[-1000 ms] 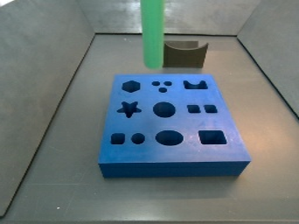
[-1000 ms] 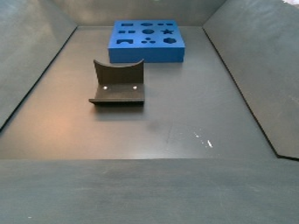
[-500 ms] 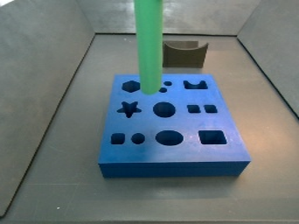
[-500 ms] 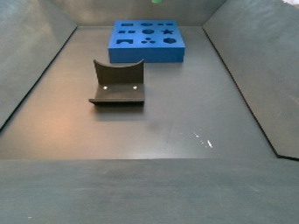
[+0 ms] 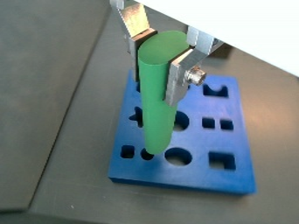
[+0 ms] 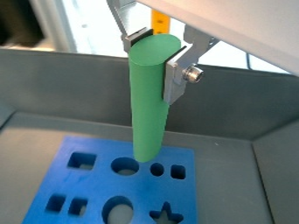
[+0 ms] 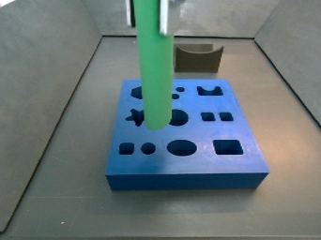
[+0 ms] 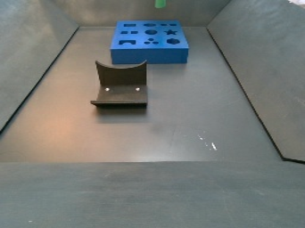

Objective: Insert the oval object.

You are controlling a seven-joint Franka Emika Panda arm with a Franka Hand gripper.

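Observation:
My gripper (image 5: 162, 57) is shut on the upper end of the oval object (image 5: 158, 96), a long bright green rod that hangs about upright. Both wrist views show the gripper (image 6: 158, 52) clamping the rod (image 6: 149, 96). In a side view the rod (image 7: 153, 66) hangs from the gripper (image 7: 150, 9) over the blue block (image 7: 189, 164). Its lower end is above the block's front row, by the small round hole. The oval hole (image 7: 183, 147) is in the front row, nearer the camera. I cannot tell whether the rod touches the block.
The blue block (image 8: 149, 55) with several shaped holes lies near the far wall of the grey walled bin. The dark fixture (image 8: 119, 85) stands on the floor apart from it and also shows behind the block (image 7: 198, 58).
The rod has moved with the gripper from behind the block's far edge to over its front row, and its lower end is lower. The block and fixture have not moved.

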